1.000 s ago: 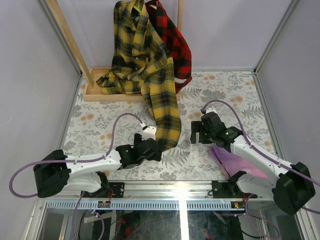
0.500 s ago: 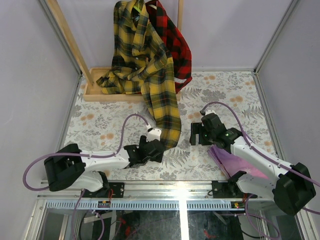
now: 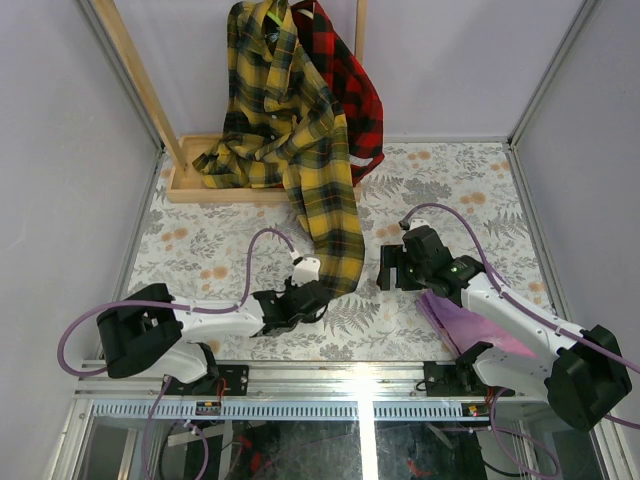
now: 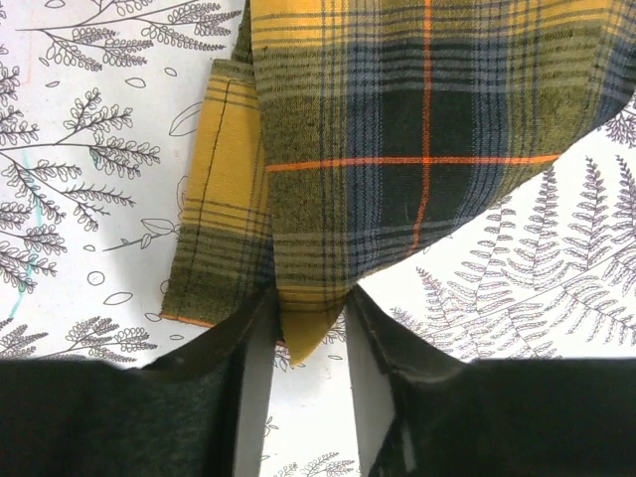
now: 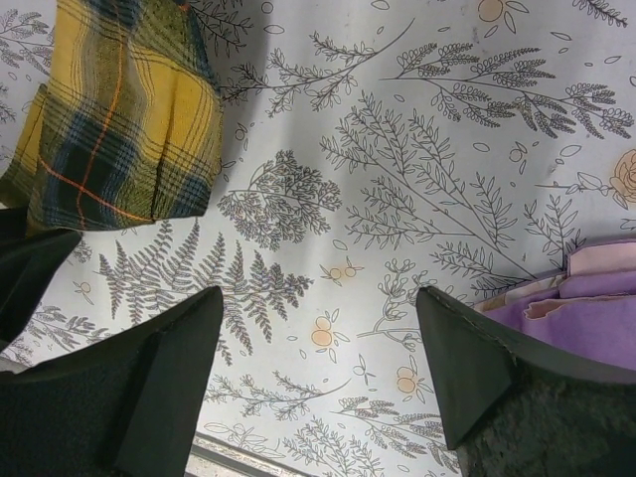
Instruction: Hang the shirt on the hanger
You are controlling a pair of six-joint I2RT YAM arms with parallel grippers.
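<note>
Change since a second ago: left gripper [image 3: 312, 298] narrowed from wide to a slim gap and set at the hem; left arm's elbow swung nearer the middle; right gripper [image 3: 392, 268] nudged slightly left; the shirt [image 3: 290, 130] lying as before.
Left gripper, state: jaws drawn close, a narrow gap remaining; pointed lower corner of the shirt's hem lying between the fingers [image 4: 248, 378]; firm clamp or mere flanking cannot be told.
Left gripper, contact: low over the table [image 3: 200, 250], fabric brushing both inner finger faces in the wrist view.
Right gripper, state: jaws spread wide, nothing between them, held over bare floral print.
Right gripper, neighbours: shirt hem off to one side, purple cloth [image 3: 465, 320] off to the other, touching neither.
Shirt, location: upper part draped on the wooden rack [image 3: 140, 80] at the back; one sleeve heaped on the rack's base; long front panel trailing down onto the table toward the left gripper.
Count, arms: two.
Count, grippers: two.
Count, yellow plaid shirts: one.
Count, red-and-black plaid shirts [image 3: 350, 80]: one, hung behind the yellow one.
Count, purple cloths: one, under the right arm.
Count, wooden racks: one.
</note>
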